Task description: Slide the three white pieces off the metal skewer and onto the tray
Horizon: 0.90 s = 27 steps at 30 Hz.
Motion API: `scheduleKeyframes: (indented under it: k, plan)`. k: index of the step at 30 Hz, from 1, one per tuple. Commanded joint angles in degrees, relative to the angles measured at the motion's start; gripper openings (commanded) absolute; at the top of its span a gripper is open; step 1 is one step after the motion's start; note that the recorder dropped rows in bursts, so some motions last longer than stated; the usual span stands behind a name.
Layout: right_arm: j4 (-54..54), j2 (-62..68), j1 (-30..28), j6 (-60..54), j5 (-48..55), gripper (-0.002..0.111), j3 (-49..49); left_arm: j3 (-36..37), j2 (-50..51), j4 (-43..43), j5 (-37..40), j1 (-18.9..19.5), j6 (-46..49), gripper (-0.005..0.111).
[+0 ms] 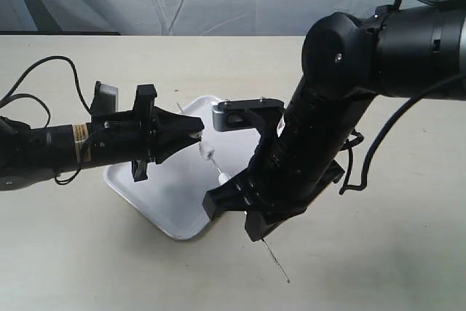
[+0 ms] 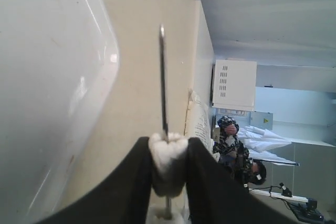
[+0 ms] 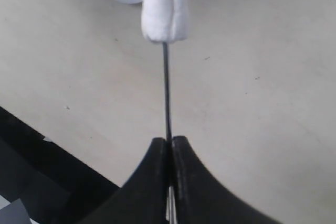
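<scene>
The metal skewer [image 1: 278,264] slants over the white tray [image 1: 138,183], its far tip [image 2: 161,30] pointing past the tray's back corner. My left gripper [image 2: 168,153] is shut on one white piece [image 2: 168,161] near that tip, squeezed between both black fingers. A second white piece [image 2: 168,216] sits just behind it on the rod. In the exterior view two white pieces [image 1: 206,152] [image 1: 222,177] show on the skewer above the tray. My right gripper [image 3: 171,141] is shut on the skewer [image 3: 166,93] below the lowest white piece [image 3: 165,9].
The pale table [image 1: 378,253] extends all round the tray. The right arm's bulky black body [image 1: 328,121] leans over the tray's right side. Black cables [image 1: 44,85] lie at the far left, and another cable loops at the right [image 1: 364,165].
</scene>
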Motion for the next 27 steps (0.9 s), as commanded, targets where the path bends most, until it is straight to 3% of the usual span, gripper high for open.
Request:
scheduleKeyframes:
  k: [1,9,20,27]
  plan:
    - [-0.62,-1.97,0.38,-0.39,-0.25,-0.001,2.24,-0.34,0.23,-2.62,1.00,-0.34,0.77,0.022]
    - [-1.62,-6.87,0.38,-0.39,-0.78,-0.001,7.26,-0.34,0.23,-6.63,1.99,0.39,2.33,0.022]
    - [-1.62,-9.79,0.38,-0.39,-0.15,-0.001,9.61,-0.34,0.23,-3.86,2.26,5.15,2.33,0.022]
    - [-1.92,-9.78,0.38,-0.39,-1.16,-0.001,9.61,-0.34,0.23,6.26,15.41,2.50,5.53,0.022]
